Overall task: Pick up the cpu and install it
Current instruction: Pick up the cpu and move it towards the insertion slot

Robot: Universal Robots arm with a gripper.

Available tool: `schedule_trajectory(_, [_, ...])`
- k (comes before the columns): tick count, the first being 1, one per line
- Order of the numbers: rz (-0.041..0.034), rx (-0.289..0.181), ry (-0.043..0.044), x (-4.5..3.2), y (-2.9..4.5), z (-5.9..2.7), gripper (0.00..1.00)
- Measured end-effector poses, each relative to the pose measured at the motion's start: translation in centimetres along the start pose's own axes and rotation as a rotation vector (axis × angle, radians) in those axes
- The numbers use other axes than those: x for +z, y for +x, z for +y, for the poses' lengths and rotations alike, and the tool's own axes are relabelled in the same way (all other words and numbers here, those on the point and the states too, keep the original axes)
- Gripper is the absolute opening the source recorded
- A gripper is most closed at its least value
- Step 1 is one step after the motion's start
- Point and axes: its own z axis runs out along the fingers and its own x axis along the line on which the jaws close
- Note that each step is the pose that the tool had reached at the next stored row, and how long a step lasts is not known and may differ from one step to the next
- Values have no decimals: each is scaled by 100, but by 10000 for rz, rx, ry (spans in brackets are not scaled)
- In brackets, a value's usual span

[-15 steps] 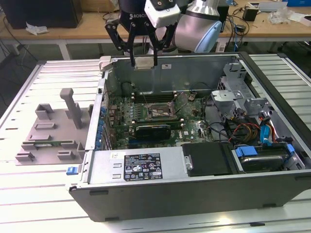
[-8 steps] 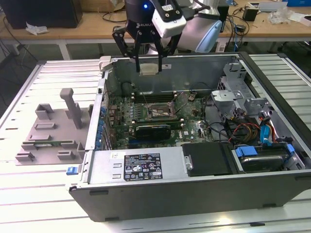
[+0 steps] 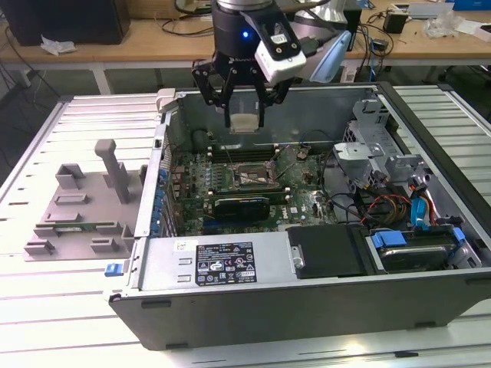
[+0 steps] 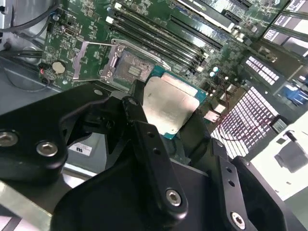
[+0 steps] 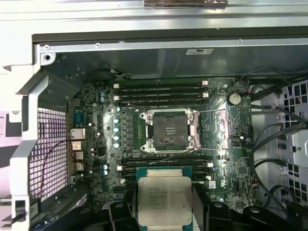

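Slatted silver metal tabletop [image 3: 46, 307] across lower and left frame, bright glare along the bottom edge. Long wooden workbench [image 3: 153, 34] spans the top; white leg [image 3: 98, 77] upper left. Black box [image 3: 69, 19] on it, far upper left. Dark floor [image 3: 23, 107] below.

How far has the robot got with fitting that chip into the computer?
Done: the cpu is picked up, clamped in the gripper. In hand: it hangs over the open computer case. Left: the socket on the board lies open and empty, so the chip is not yet seated.
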Motion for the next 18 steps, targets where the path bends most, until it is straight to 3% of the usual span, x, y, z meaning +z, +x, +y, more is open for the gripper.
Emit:
schedule_trajectory(7, [120, 7, 5, 205, -98, 7, 54])
schedule_trajectory(15, [129, -90, 3, 342, -113, 77, 54])
schedule_trajectory(18, [148, -450, 2, 398, -112, 104, 54])
